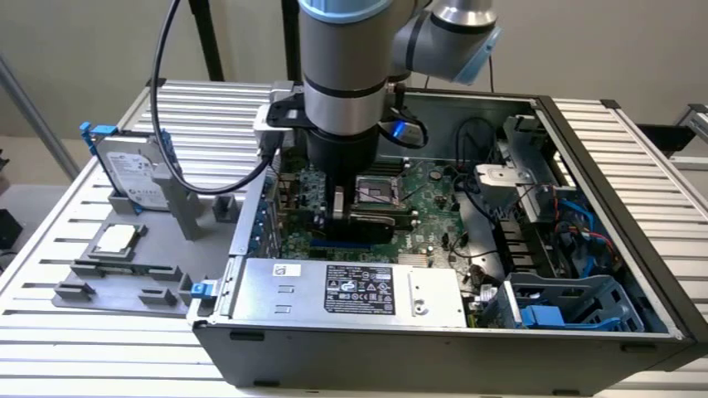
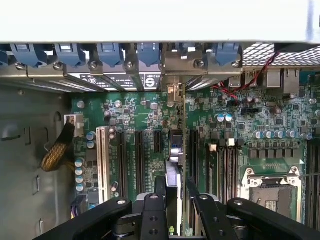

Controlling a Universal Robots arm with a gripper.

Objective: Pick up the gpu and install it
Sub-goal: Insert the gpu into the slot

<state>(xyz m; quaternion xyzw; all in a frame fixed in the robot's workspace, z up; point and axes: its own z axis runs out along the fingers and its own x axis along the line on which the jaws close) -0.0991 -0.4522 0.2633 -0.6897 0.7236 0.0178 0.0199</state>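
Inside open computer case, your gripper clamps gpu edge-on, upright over motherboard slots; seating depth probably partial, hard to judge.

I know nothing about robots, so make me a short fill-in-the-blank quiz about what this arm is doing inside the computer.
1. The gripper holds the gpu standing on its ____ over the motherboard.
2. Outside the computer case, the hard drive stands upright in a ____ holder.
3. In front of the hard drive, the small square ____ chip lies flat.
4. The CPU socket on the motherboard is ____.

Missing words: edge; grey; CPU; empty
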